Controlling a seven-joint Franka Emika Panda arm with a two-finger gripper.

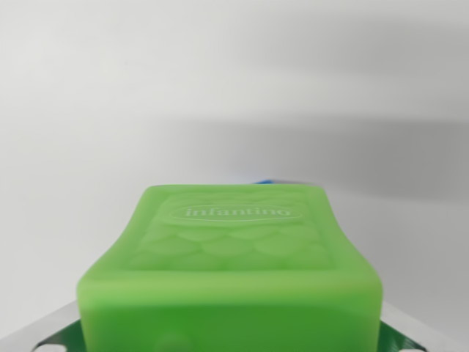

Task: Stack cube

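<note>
Jaws grip the green cube point(231, 271) at 6 o'clock, their metal showing at both lower corners, the block filling the wrist view's lower half. A sliver of blue block point(265, 180) peeks past its far edge at 12 o'clock, on the white surface point(220, 88). Best centre the green cube squarely over it and lower level before letting go.

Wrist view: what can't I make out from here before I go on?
- Hand fingers: only metal slivers at the bottom corners beside the green cube; the grip cannot be confirmed.
- Blue object: a sliver behind the cube's top edge; identity unclear.
- Cube's underside: cut off by the bottom edge.
- The white surface is blurred.
</note>
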